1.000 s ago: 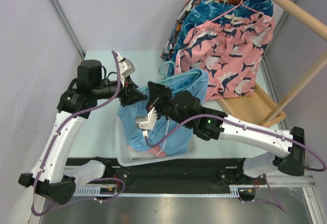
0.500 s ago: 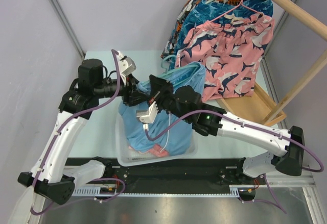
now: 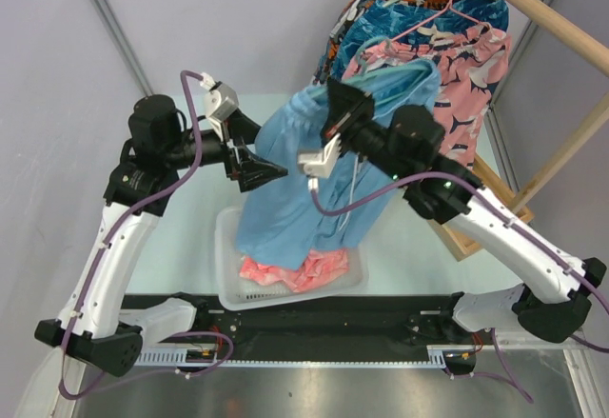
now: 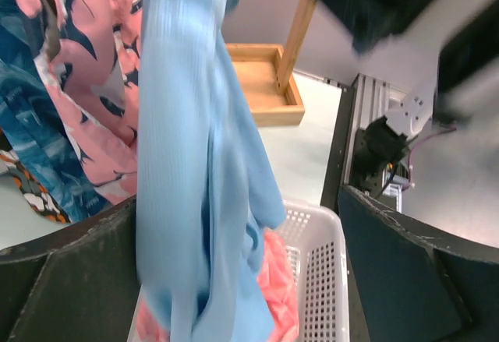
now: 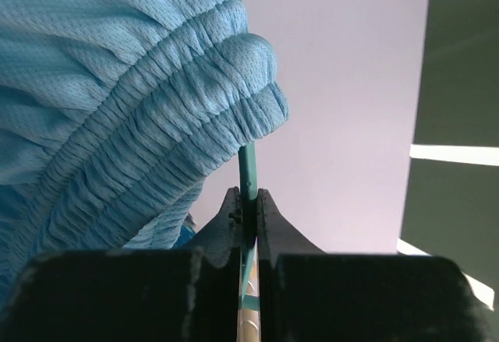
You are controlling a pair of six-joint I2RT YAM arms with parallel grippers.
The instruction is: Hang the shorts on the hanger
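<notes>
Right gripper (image 5: 248,202) clenched on hanger (image 5: 247,167), holding shorts (image 3: 304,189) high over near basket (image 3: 225,256) so they drape; left gripper (image 3: 262,169) spread wide, just left of the fabric.

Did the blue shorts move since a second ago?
Yes. The light blue shorts rose up from the white basket, toward the shark-print shorts at the back.

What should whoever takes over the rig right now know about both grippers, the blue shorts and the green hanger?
Left gripper: fingers open, on either side of the light sky-blue fabric shorts, not clamping them.
Right gripper: shut on the thin mint-green plastic hanger, held high.
Shorts: bunched elastic waist draped over the hanger, legs hanging above the white plastic basket.
Done: the shorts appear to be on the hanger.
Left: check that the waist sits securely.
</notes>
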